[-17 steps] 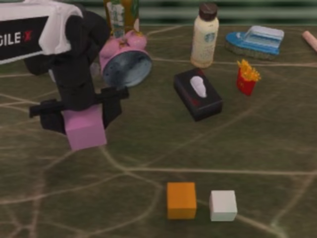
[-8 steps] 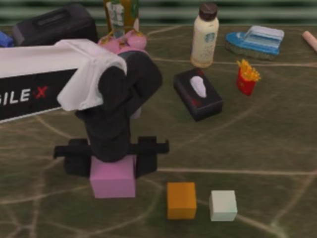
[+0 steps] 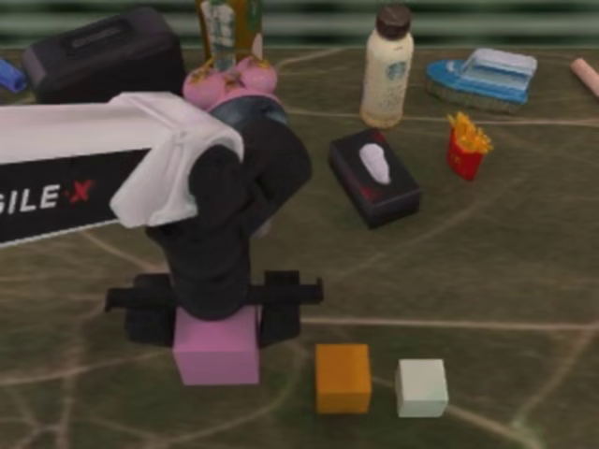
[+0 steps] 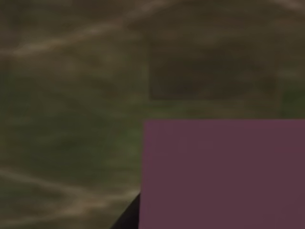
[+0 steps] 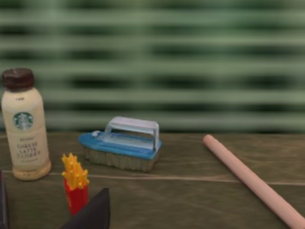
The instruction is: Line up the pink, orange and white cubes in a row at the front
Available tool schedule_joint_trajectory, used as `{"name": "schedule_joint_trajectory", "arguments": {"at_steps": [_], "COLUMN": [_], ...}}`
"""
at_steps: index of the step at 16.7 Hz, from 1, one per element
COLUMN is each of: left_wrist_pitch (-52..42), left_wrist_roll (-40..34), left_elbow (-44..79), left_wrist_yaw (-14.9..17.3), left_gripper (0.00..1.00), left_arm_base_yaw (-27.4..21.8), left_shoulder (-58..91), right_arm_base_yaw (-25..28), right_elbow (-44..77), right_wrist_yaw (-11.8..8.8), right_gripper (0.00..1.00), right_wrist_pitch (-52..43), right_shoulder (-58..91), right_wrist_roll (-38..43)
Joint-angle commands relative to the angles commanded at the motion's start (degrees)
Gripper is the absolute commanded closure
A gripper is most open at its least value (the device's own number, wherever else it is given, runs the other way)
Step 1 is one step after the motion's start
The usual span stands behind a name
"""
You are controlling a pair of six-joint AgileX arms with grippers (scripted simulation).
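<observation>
Dark veined tabletop (image 3: 487, 271): our left gripper (image 3: 217, 318) pinches the large matte pink cube (image 3: 217, 351) beside the small orange cube (image 3: 343, 377); next, release it squarely.

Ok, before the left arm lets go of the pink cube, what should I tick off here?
1. Grip: left gripper fingers flank the pink cube on both sides, shut on it: ok.
2. Row: pink cube sits at the front, left of the orange cube and white cube: ok.
3. Alignment: its front edge lies farther back than the orange cube's: not yet.
4. Spacing: a clear gap separates pink from orange, wider than the orange-to-white gap: ok.
5. Seated on the table: top and left wrist views do not settle whether it touches down: cannot tell.
6. Right arm: absent from the top view, its camera faces the back clutter: ok.
</observation>
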Motion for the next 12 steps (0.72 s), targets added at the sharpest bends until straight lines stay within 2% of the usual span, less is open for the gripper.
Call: {"name": "schedule_joint_trajectory", "arguments": {"at_steps": [7,12], "left_wrist_pitch": [12.9,13.8], "left_wrist_roll": [0.0,-0.1], "left_elbow": [-7.6,-8.3], "left_wrist_yaw": [0.1,0.1], "left_gripper": [1.00,1.00], "left_arm_base_yaw": [-0.3,-0.4], "left_shoulder": [5.1,5.5], "right_arm_base_yaw": [0.0,0.0], "right_elbow": [0.0,0.0], "right_wrist_yaw": [0.0,0.0], "right_gripper": [0.00,0.00], "right_wrist_pitch": [0.0,0.0], "right_shoulder": [0.0,0.0], "right_wrist_roll": [0.0,0.0]}}
